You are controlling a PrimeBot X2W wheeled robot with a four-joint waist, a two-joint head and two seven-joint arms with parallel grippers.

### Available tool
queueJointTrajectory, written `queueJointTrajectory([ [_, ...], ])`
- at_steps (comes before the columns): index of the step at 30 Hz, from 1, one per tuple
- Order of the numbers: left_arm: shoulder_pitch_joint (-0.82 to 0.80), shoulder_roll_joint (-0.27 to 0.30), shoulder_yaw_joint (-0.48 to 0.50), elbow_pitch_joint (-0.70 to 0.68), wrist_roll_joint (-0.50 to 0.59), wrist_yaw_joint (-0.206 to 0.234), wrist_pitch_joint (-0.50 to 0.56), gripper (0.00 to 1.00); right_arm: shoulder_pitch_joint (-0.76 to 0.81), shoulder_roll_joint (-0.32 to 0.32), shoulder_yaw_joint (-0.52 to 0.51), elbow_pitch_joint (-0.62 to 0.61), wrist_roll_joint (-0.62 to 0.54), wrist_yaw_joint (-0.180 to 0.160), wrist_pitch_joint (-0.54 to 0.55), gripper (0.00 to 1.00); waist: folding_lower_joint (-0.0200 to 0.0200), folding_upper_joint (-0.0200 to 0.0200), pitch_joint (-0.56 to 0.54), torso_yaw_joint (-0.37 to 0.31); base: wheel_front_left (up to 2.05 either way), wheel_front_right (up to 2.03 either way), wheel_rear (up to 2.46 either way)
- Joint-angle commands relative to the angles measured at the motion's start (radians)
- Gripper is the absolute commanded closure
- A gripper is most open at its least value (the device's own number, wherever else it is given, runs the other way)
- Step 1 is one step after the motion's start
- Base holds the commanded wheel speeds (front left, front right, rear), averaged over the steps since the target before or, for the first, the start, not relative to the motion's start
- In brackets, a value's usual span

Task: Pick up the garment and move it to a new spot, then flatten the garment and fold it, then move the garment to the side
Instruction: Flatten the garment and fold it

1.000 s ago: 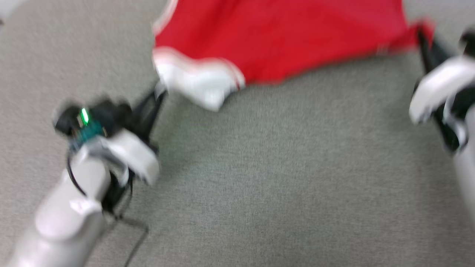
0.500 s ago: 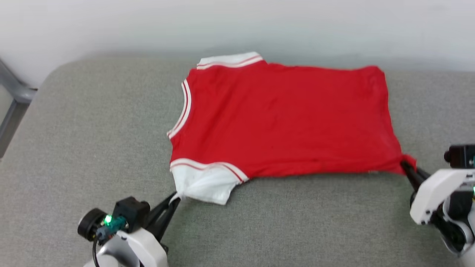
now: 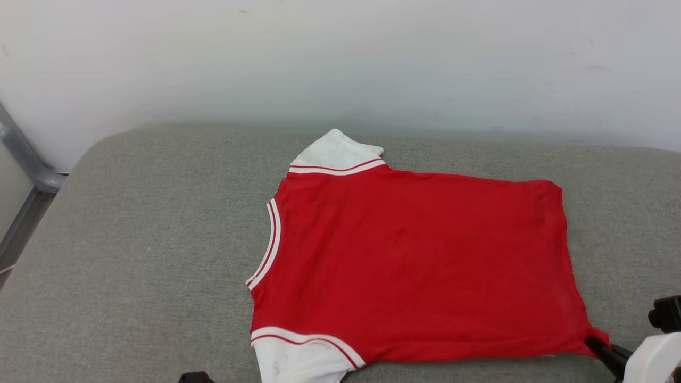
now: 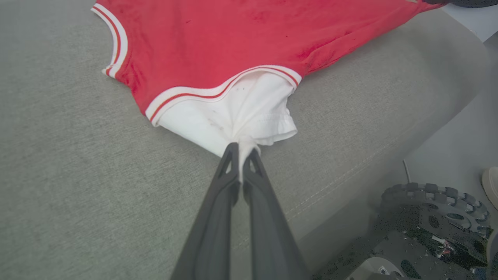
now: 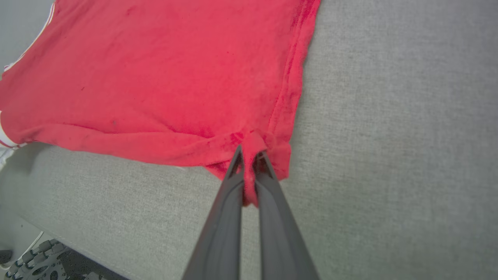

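The garment (image 3: 415, 266), a red jersey T-shirt with white sleeves and striped trim, lies spread flat on the grey cushion (image 3: 149, 239), collar to the left, plain red side up. My left gripper (image 4: 242, 149) is shut on the edge of the near white sleeve (image 4: 241, 112), bunching the cloth between its tips. In the right wrist view my right gripper (image 5: 249, 153) is shut on the near red hem corner (image 5: 255, 146). That corner (image 3: 597, 340) and the dark tips of my right gripper (image 3: 598, 347) show at the head view's lower right.
A pale wall (image 3: 340, 64) runs behind the cushion. A grey metal frame (image 3: 26, 175) stands at its left end. The cushion's front edge (image 4: 350, 182) drops to the floor, where my wheeled base (image 4: 432, 217) sits. Bare cushion lies left and right of the shirt.
The head camera has tilted up, so most of the shirt and the wall have come into view and both arms have slid toward the bottom edge. Both grips on sleeve and hem have held.
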Motion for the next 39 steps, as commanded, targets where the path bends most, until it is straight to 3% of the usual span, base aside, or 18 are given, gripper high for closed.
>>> queueJointTrajectory([
  [1, 0.025, 0.020, -0.005, -0.030, -0.014, -0.002, 0.021, 1.00, 0.041, -0.012, -0.012, -0.021, 0.011, -0.001, 0.017, 1.00, 0.0002, -0.0001, -0.008, 0.001, 0.00, 0.00, 0.00],
  [8, 0.084, 0.080, -0.026, -0.127, -0.058, -0.012, 0.089, 1.00, 0.157, -0.026, -0.071, -0.090, 0.035, -0.001, 0.086, 1.00, 0.0002, -0.0001, -0.013, 0.002, 0.00, 0.00, 0.00],
  [14, 0.048, 0.067, 0.014, -0.145, -0.062, 0.009, 0.051, 1.00, 0.186, 0.003, -0.106, -0.162, 0.062, -0.001, 0.096, 1.00, 0.0002, -0.0001, 0.003, -0.006, 0.00, 0.00, 0.00],
  [21, -0.034, 0.053, 0.074, -0.128, -0.062, 0.013, 0.004, 1.00, 0.125, 0.024, -0.155, -0.213, 0.076, -0.001, 0.097, 1.00, 0.0002, -0.0001, 0.053, -0.018, 0.00, 0.00, 0.00],
  [39, -0.309, 0.010, 0.127, 0.029, -0.054, -0.054, 0.014, 1.00, -0.102, 0.057, -0.150, -0.149, -0.004, -0.001, 0.125, 1.00, 0.0002, -0.0001, 0.228, -0.049, 0.00, 0.00, 0.00],
])
